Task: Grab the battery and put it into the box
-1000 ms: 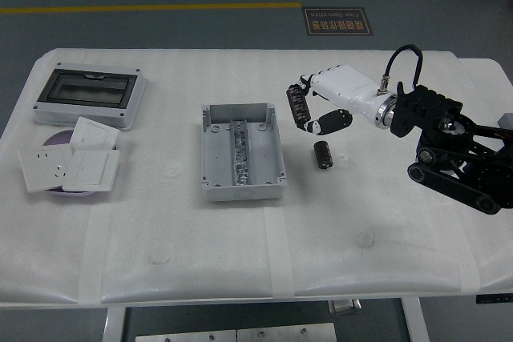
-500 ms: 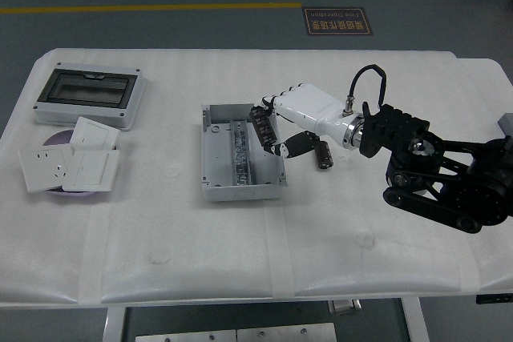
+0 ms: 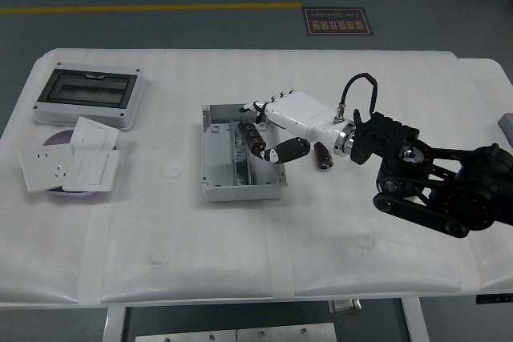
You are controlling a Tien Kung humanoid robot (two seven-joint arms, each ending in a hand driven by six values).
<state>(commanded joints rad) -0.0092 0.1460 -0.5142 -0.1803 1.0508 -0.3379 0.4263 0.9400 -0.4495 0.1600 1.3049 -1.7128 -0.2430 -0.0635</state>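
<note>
White and black, your right hand (image 3: 271,132) is closed around one battery (image 3: 252,138) above the grey box (image 3: 240,152) at frame centre, while another battery (image 3: 322,154) lies beside it.

Even overhead light, sharp frame — no motion blur.
White table (image 3: 240,262) was bright, nearly washed out w/ faint detail; shadows soft and short under right hand (image 3: 268,138) and box (image 3: 210,186); floor beyond was dimmer — slight barrel curve at edges.
</note>
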